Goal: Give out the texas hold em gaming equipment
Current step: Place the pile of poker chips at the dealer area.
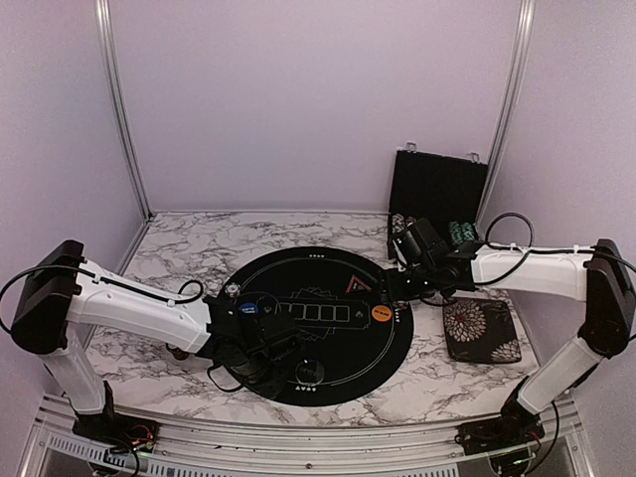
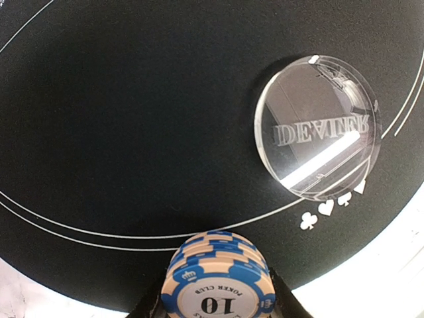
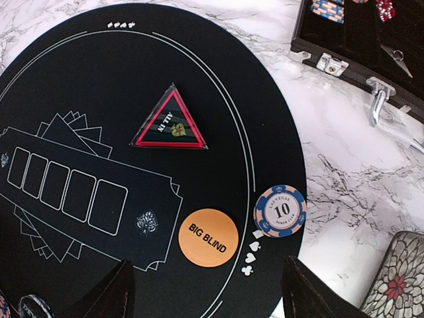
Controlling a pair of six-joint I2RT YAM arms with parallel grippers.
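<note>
Round mat (image 1: 348, 383) lies centred on the tabletop (image 1: 179, 248). On it: Big Blind button (image 3: 208, 237) at right, one chip (image 3: 281, 211) just beside it on the rim, Dealer button (image 2: 317, 126) nearest me. Chip case (image 1: 437, 189) stands behind-right; square pad (image 1: 481, 330) right of mat.

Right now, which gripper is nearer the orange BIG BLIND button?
Right. The right gripper hangs open just over the orange BIG BLIND button at the mat's right edge. The left gripper, shut on a blue chip stack, is across the mat near the clear dealer button.
</note>
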